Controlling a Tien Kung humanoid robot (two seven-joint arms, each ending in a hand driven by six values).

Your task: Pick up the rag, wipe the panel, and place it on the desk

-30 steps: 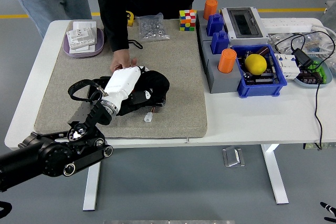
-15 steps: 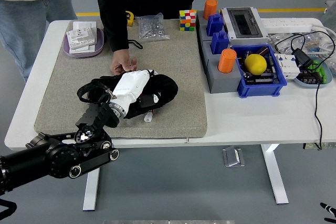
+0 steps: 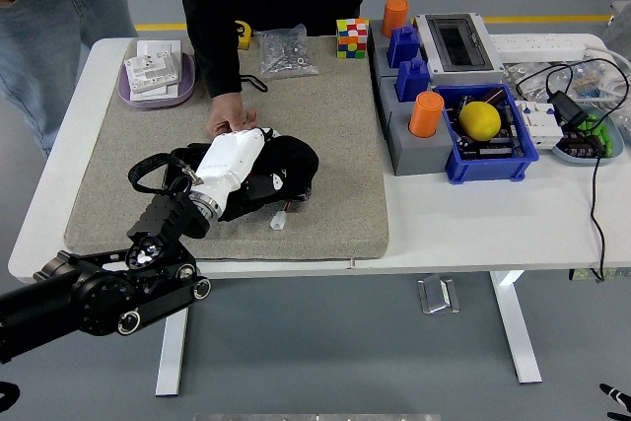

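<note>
Head view shows the left hand [image 3: 235,163], white-shelled, lying palm-down on the black rag [image 3: 288,167] a little left of the frame's centre, over the grey felt mat [image 3: 335,120] that covers the left half of the white table [image 3: 473,219]. The fingers are buried in the dark cloth, so I cannot tell whether they are clenched on it or only pressing it flat. The step in hand looks like the wiping itself; to do it well the palm should hold even downward pressure so the rag travels with the hand instead of bunching, and the strokes should run long and overlapping across the black box under the rag. A person's hand [image 3: 230,121] rests just above the robot's hand, almost touching the rag, so any stroke toward the top of the frame risks bumping it. Open felt lies to the right of the rag and toward the upper right, up to the mat's right edge; beyond that stand a grey block with orange caps [image 3: 426,115] and a blue bin [image 3: 490,135], so strokes should stay on the box. A small white connector [image 3: 279,222] lies just below the rag and could be swept along. The mat's bottom edge is near the table's edge, leaving little room downward. The right hand is out of view.
</note>
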